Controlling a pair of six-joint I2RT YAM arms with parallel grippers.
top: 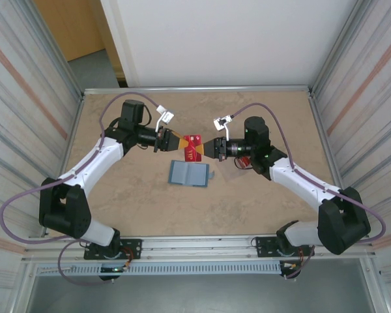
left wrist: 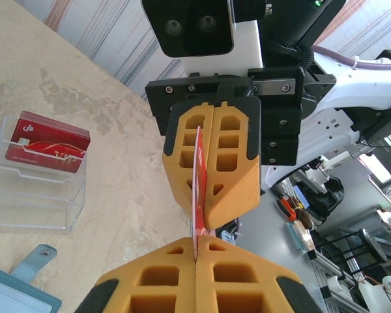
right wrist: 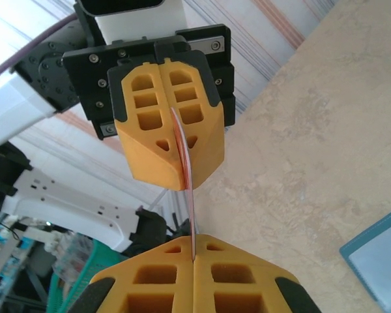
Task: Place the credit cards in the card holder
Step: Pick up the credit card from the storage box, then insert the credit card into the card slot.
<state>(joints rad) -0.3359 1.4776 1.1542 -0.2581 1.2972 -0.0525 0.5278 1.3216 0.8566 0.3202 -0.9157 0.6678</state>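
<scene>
One red credit card (top: 194, 142) hangs flat above the table, pinched at opposite ends by both grippers. My left gripper (top: 182, 141) (left wrist: 199, 238) is shut on its left end, and the card (left wrist: 199, 176) runs edge-on to the facing fingers. From the other side my right gripper (top: 206, 149) (right wrist: 193, 251) is shut on that same card (right wrist: 188, 195). The teal-blue card holder (top: 189, 173) lies open on the table just in front of them, with its snap-tab corner (left wrist: 16, 287) and another corner (right wrist: 378, 257) visible. More red credit cards (left wrist: 49, 140) stand in a clear case.
The clear plastic case (left wrist: 32, 195) sits on the tan table beside the holder, below the grippers. Metal rails (top: 195, 89) and striped walls enclose the table on three sides.
</scene>
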